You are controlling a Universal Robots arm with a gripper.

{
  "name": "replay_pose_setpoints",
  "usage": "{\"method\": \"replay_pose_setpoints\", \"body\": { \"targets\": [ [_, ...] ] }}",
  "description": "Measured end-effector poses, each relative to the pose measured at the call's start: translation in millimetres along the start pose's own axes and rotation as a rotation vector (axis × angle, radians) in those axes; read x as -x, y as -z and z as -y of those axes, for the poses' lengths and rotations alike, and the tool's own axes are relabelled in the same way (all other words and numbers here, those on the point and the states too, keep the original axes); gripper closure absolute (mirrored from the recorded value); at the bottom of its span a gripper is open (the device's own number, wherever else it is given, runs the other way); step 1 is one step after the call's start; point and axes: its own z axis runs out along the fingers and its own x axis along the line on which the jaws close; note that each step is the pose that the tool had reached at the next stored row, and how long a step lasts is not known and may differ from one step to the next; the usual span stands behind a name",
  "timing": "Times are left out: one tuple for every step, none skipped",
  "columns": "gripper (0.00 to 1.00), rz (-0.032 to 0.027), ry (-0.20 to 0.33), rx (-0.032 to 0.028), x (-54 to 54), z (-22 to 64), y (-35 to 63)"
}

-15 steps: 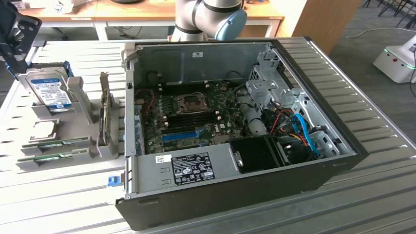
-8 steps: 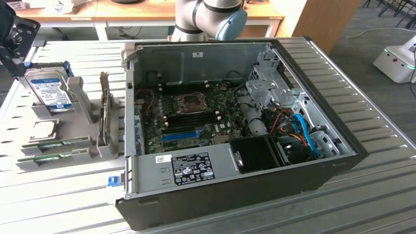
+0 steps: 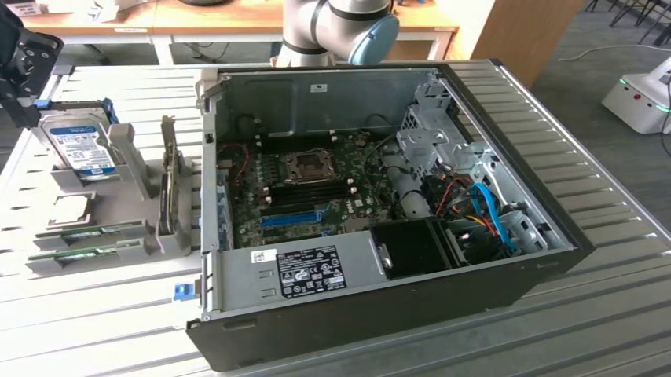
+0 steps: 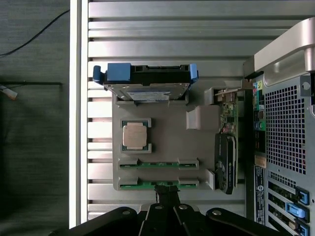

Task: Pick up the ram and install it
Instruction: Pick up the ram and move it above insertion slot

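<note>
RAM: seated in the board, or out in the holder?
Out. Both green sticks sit in slots of the grey holder, outside the case.

So the whole setup sits on a pale silver metal tabletop [image 3: 587, 196] [image 4: 172, 29] made of long parallel ribbed slats. Parked on it is a big black desktop computer case [image 3: 419, 306] [image 4: 285, 123], lying on its side with the open side facing up. Just beside it, on the exterior view's left, there's a flat grey plastic parts holder [image 3: 126, 251] [image 4: 167, 142] resting straight on the slats. I can't tell if the two touch. There's also a tiny blue plastic latch sticking out from the case by its near corner.
</note>
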Motion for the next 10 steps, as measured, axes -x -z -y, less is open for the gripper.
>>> {"method": "replay_pose_setpoints", "body": {
  "targets": [
    [0.9,-0.0001,0.0,0.0,0.0,0.0,0.0],
    [0.9,0.0,0.0,-0.0001,0.0,0.0,0.0],
    [0.9,0.0,0.0,-0.0001,0.0,0.0,0.0],
    [0.9,0.0,0.0,0.0,0.0,0.0,0.0],
    [0.9,-0.0001,0.0,-0.0001,0.0,0.0,0.0],
    [0.9,0.0,0.0,-0.0001,0.0,0.0,0.0],
    [0.9,0.0,0.0,-0.0001,0.0,0.0,0.0],
    [0.9,-0.0001,0.0,0.0,0.0,0.0,0.0],
    [0.9,0.0,0.0,0.0,0.0,0.0,0.0],
    [0.9,0.0,0.0,0.0,0.0,0.0,0.0]
  ]
}}
